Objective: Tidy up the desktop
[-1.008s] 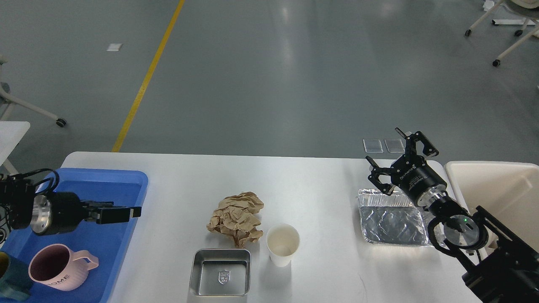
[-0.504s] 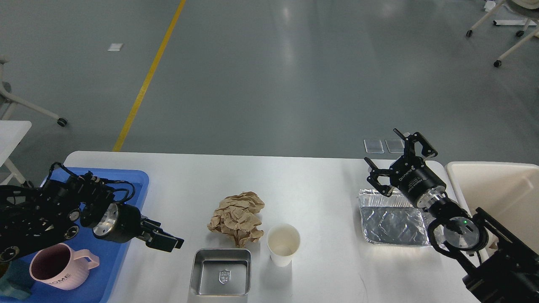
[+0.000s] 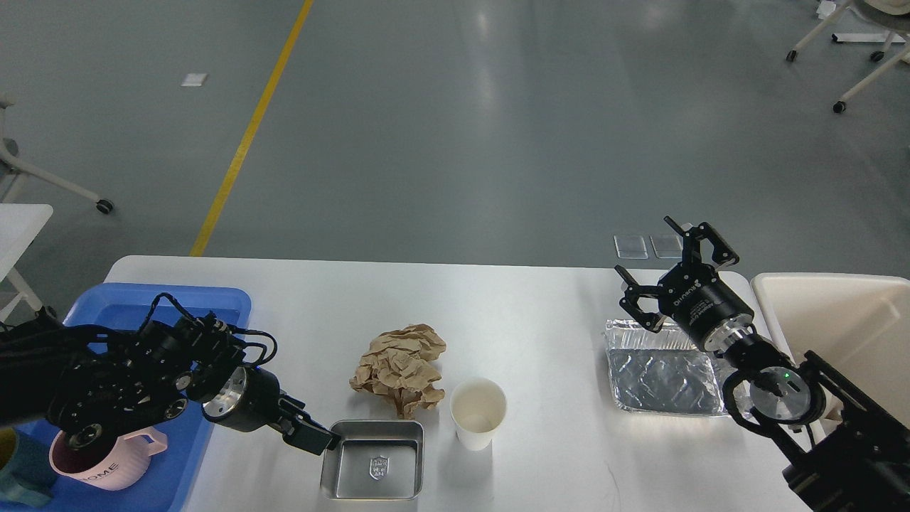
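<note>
The white desktop (image 3: 526, 299) fills the lower part of the head view. On it lie a crumpled brown paper ball (image 3: 402, 366), a white paper cup (image 3: 478, 412), a square steel tray (image 3: 373, 462) and a foil tray (image 3: 661, 373). My left gripper (image 3: 316, 435) is low at the steel tray's left rim; its fingers read as one dark block. My right gripper (image 3: 665, 274) is open and empty, held above the far edge of the foil tray.
A blue plastic tray (image 3: 178, 306) at the left end holds a pink mug (image 3: 106, 459), partly hidden by my left arm. A beige bin (image 3: 839, 313) stands off the right end. The brown paper lies just behind the steel tray and cup.
My left arm has swung from over the blue tray rightward and down to the steel tray's left rim. The right arm has barely moved.
</note>
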{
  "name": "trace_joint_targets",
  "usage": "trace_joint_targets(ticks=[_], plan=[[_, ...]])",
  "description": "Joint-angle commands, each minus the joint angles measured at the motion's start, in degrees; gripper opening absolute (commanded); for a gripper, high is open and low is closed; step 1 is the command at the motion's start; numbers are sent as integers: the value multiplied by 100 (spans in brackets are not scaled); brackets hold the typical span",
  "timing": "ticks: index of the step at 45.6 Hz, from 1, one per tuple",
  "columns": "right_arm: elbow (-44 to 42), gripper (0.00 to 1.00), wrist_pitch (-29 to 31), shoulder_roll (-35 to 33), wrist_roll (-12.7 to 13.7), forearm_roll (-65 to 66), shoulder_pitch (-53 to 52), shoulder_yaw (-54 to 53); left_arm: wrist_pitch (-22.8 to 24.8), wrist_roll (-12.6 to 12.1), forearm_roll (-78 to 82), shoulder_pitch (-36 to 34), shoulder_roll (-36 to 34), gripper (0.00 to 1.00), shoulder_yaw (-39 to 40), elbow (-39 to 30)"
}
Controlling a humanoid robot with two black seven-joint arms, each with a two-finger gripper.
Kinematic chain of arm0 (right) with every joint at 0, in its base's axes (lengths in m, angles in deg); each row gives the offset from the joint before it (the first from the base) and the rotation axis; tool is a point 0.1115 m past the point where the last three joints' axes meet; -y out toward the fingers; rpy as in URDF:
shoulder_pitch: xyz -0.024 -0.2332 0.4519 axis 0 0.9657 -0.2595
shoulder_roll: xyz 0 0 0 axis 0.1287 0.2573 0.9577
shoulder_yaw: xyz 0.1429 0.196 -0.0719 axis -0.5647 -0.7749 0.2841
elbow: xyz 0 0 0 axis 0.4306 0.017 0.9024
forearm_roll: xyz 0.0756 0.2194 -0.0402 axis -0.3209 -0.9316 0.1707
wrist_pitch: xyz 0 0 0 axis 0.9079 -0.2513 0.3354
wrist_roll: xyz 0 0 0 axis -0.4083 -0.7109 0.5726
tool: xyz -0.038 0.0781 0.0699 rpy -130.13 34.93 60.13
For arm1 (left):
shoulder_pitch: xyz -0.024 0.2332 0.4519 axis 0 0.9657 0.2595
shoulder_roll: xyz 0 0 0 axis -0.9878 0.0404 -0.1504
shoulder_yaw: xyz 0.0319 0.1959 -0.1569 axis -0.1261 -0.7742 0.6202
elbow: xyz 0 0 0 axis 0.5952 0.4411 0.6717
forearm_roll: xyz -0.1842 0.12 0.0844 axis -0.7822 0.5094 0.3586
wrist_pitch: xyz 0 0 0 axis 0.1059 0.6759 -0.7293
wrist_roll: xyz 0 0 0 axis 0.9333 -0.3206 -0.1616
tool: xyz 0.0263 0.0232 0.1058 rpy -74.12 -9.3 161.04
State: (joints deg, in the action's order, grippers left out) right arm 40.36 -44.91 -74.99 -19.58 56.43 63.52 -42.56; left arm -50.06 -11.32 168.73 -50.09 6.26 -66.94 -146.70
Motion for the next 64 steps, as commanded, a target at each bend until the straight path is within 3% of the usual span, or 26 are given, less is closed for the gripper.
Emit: trace_joint_targets(ticks=[1,8,16,27,33,40,45,50,64], plan=[[18,100,0,-16,0,0,36,-9,-3,3,-8,25,277,97,-59,184],[71,100,0,-51,0,0,63,-9,-3,81,-17,7,532,96,-59,316],[97,100,0,-51,0,0,72,-35,-126,310,-8,8,743,88,-261,404],[106,100,0,-51,0,0,98,-53,-389,1030,440,-10,708,72,-341,492],[106,100,0,-42,0,0,98,-53,-636,1198,493,-10,611,63,-367,518],[106,100,0,-42,0,0,98,-53,-978,1558,633,-19,374,50,-376,518],[106,100,0,-51,0,0,98,-53,-996,1611,669,-28,225,43,-376,510],[106,100,0,-51,0,0,98,-53,-856,1637,651,-28,154,14,-384,510],[115,100,0,-51,0,0,98,-88,-706,1840,704,-63,145,4,-929,694]])
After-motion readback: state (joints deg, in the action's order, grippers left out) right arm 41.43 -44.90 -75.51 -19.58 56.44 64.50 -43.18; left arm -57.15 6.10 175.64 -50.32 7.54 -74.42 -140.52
